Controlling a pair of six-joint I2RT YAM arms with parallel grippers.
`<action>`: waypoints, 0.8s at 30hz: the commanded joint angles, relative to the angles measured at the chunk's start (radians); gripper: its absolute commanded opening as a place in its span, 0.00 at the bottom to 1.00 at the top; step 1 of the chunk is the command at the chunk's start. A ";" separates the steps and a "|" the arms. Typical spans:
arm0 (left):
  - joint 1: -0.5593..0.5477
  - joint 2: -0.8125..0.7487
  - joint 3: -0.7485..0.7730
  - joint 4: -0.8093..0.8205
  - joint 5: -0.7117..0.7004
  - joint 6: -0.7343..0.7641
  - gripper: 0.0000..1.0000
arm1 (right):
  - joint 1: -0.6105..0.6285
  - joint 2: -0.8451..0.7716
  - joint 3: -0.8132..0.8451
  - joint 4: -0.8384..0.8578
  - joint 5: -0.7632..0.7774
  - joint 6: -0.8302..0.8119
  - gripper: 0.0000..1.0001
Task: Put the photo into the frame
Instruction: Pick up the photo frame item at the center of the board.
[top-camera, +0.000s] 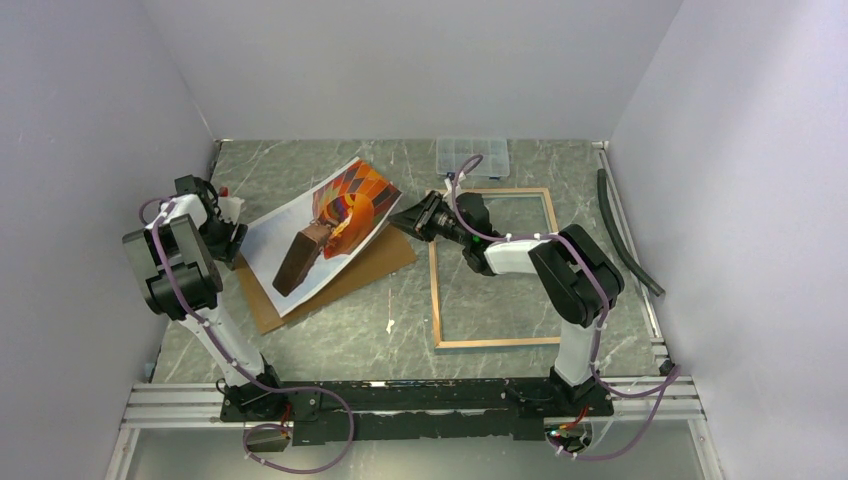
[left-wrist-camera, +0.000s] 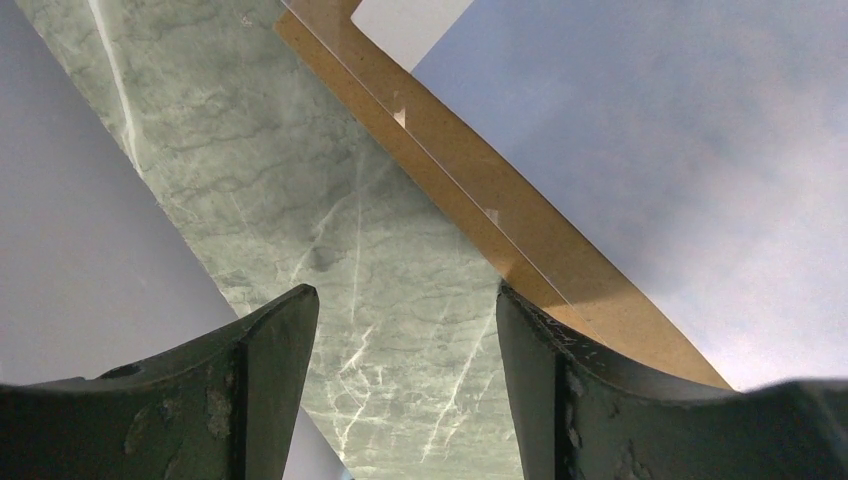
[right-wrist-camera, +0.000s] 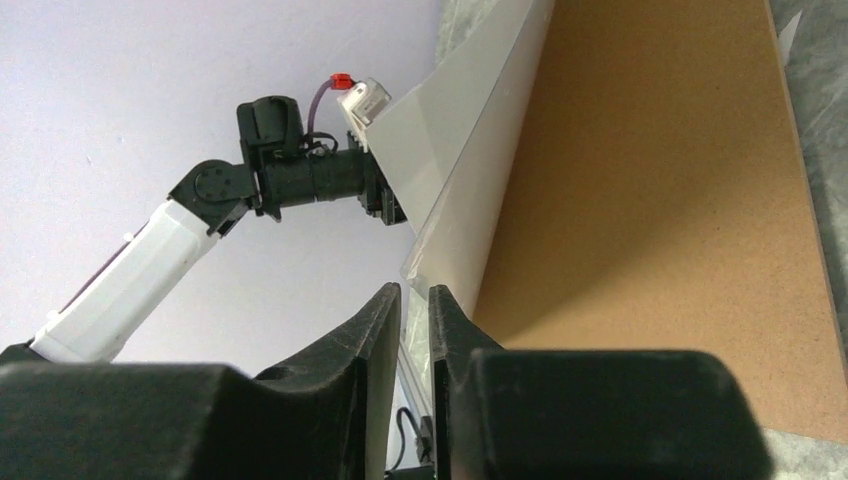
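Surface: green-grey marbled table (top-camera: 400, 335) with pale veins; a metal rail (top-camera: 180, 400) runs along the bottom of the top view.
Room: plain pale lavender walls (top-camera: 400, 60) close in the left, back and right sides.
Photo (top-camera: 350, 200): left of centre in the top view, print side up, lying at a slant. Its right edge is raised off the board and its left end sits low.
Board (top-camera: 370, 265): brown, flat on the table under the photo, showing past its lower right side.
Frame (top-camera: 497, 342): right of centre, flat, tan side up, marble visible through it, apart from the photo.
Box (top-camera: 472, 152): clear, top centre by the back wall, just above the frame.
Hose (top-camera: 625, 240): black, along the table's right edge.
Right gripper (top-camera: 405, 218): closing on the photo's right edge; its wrist view shows the thin white sheet at the tips of the fingers, not yet pinched.
Left gripper (left-wrist-camera: 405, 330): released, jaws spread over bare marble beside the board's edge, holding nothing.
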 joint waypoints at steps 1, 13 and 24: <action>-0.009 -0.001 -0.031 0.013 0.022 0.003 0.72 | -0.004 -0.029 0.021 0.014 0.007 -0.037 0.18; -0.009 -0.024 -0.018 -0.008 0.032 0.006 0.71 | -0.006 -0.117 0.034 -0.114 0.053 -0.145 0.00; -0.009 -0.035 0.013 -0.031 0.028 0.008 0.72 | -0.006 -0.206 0.039 -0.264 0.130 -0.244 0.00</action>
